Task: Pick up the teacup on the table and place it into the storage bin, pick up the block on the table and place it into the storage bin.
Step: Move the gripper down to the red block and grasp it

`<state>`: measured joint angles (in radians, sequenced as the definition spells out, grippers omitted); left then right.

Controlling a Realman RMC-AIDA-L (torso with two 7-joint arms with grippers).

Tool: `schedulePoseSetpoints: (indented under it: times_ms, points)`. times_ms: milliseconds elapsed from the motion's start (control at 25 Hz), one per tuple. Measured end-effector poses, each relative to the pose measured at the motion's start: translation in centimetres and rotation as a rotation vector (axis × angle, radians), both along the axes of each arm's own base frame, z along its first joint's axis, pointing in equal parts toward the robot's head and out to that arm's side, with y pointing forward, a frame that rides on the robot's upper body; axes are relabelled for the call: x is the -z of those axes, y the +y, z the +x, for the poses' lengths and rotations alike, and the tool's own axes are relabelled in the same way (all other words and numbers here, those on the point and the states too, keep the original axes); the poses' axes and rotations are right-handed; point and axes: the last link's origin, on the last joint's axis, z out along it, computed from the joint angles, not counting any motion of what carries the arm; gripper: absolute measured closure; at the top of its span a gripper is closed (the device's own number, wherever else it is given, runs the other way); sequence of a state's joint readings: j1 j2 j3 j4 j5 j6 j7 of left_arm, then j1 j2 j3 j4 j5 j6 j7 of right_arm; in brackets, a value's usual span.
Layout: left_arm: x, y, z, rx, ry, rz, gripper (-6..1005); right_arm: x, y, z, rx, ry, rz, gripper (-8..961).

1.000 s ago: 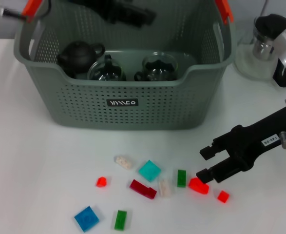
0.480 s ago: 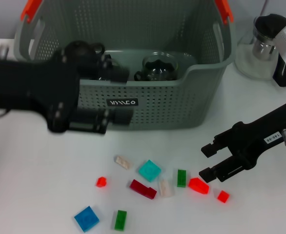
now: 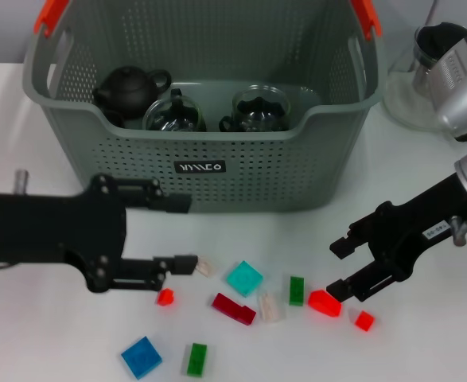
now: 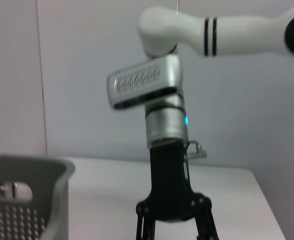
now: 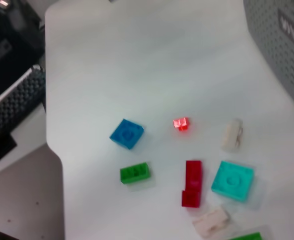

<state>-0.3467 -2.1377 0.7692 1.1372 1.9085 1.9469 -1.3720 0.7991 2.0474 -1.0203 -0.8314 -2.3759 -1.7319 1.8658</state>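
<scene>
The grey-green storage bin (image 3: 209, 171) stands at the back and holds a black teapot (image 3: 130, 89) and two glass teacups (image 3: 173, 115) (image 3: 258, 107). Several small blocks lie in front of it. My left gripper (image 3: 184, 235) is well above the table, open, with a small red block (image 3: 165, 297) and a white block (image 3: 205, 267) just past its fingertips. Over on the right, my right gripper (image 3: 338, 267) is open, its lower finger hovering near a red block (image 3: 323, 303). The right wrist view shows the blue block (image 5: 126, 133), teal block (image 5: 232, 180) and dark red block (image 5: 192, 183).
A glass pitcher (image 3: 436, 52) with a black lid stands at the back right. More blocks sit near the front: blue (image 3: 142, 356), green (image 3: 196, 359), teal (image 3: 244, 278), another small red one (image 3: 364, 321). The table's edge (image 5: 51, 140) shows in the right wrist view.
My left arm came down from over the bin to above the table at the left of the blocks. The right gripper stayed by the red block, barely shifting.
</scene>
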Motion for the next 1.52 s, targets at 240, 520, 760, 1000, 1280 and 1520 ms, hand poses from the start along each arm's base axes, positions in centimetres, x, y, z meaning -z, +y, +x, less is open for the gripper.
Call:
schedulePoseSetpoints:
  times_ms: [240, 520, 760, 1000, 1280, 1520]
  points:
    - [2.7, 0.5, -1.1, -0.043, 0.029, -0.019, 316, 1.2, -0.1, 0.5, -0.048, -0.043, 0.006, 154]
    - [4.0, 0.3, -1.7, -0.052, 0.02, -0.022, 319, 2.2, -0.3, 1.3, -0.086, -0.107, 0.008, 157]
    - [4.7, 0.3, -2.0, -0.035, 0.015, -0.011, 321, 3.1, -0.6, 1.5, -0.127, -0.146, -0.008, 160]
    - [5.1, 0.5, -2.2, -0.059, 0.014, -0.007, 322, 4.3, -0.6, 1.4, -0.168, -0.176, -0.004, 162]
    - [5.2, 0.5, -2.2, -0.061, 0.013, -0.008, 323, 5.4, -0.7, 0.8, -0.189, -0.18, -0.003, 165]
    - [4.9, 0.7, -2.5, -0.066, 0.017, 0.003, 323, 6.6, -0.7, 0.6, -0.17, -0.232, 0.016, 193]
